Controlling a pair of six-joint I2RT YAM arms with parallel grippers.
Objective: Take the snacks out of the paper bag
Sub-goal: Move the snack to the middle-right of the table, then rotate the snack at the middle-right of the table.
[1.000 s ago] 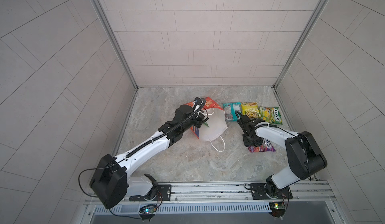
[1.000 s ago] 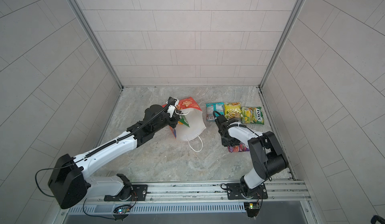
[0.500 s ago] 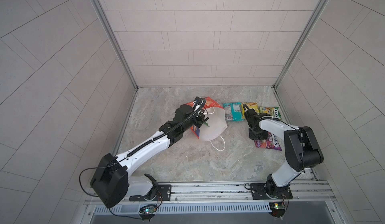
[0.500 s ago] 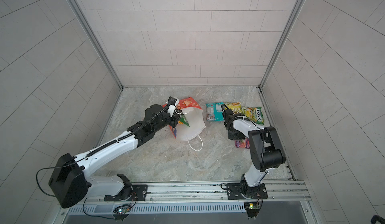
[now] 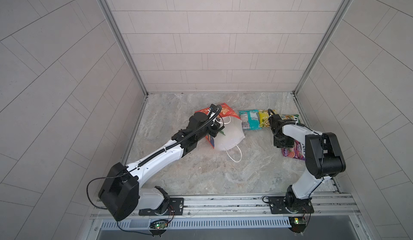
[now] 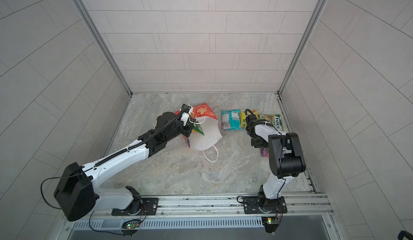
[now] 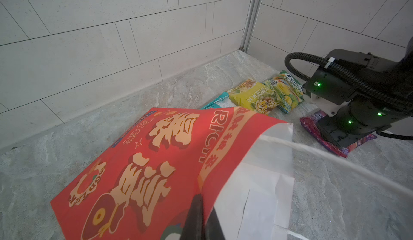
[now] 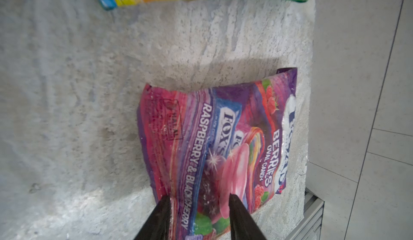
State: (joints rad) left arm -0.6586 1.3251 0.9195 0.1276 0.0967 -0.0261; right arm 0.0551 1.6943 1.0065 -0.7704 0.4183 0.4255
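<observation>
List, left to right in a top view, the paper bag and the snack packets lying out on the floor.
paper bag → teal packet → yellow packet → green FOX'S packet. The purple packet lies nearer the robot's base and spans the same stretch as the green one, so it has no clear place.

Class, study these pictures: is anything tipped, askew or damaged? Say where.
The paper bag lies tipped on its side, mouth gaping, one cord handle trailing on the table, its rim pinched by the left hand. The purple packet is creased, one edge curling up.
</observation>
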